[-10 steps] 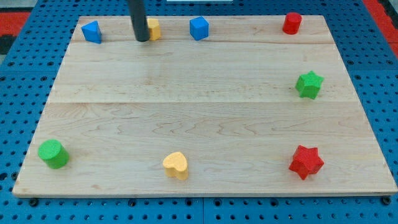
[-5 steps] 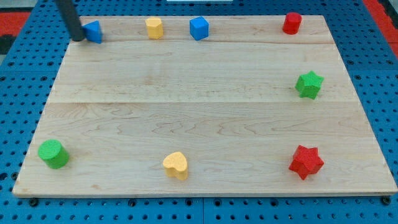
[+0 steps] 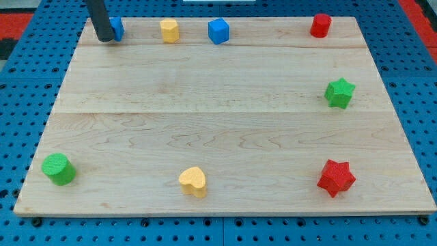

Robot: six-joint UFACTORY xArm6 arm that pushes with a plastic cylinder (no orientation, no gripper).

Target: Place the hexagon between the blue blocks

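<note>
Yellow hexagon (image 3: 168,30) sat near the board's 12 o'clock edge, in line between two blue blocks: a blue cube (image 3: 218,31) just at its 3 o'clock, and a blue block (image 3: 117,28) at its 9 o'clock, shape mostly hidden. My tip (image 3: 105,38) was a bare rod with no jaws, so nothing to spread or pinch; it pressed against that left blue block's 9 o'clock side. Judged: placement looked essentially met; spacing uneven, the left gap wider. Possibly only tidying remained.
</note>
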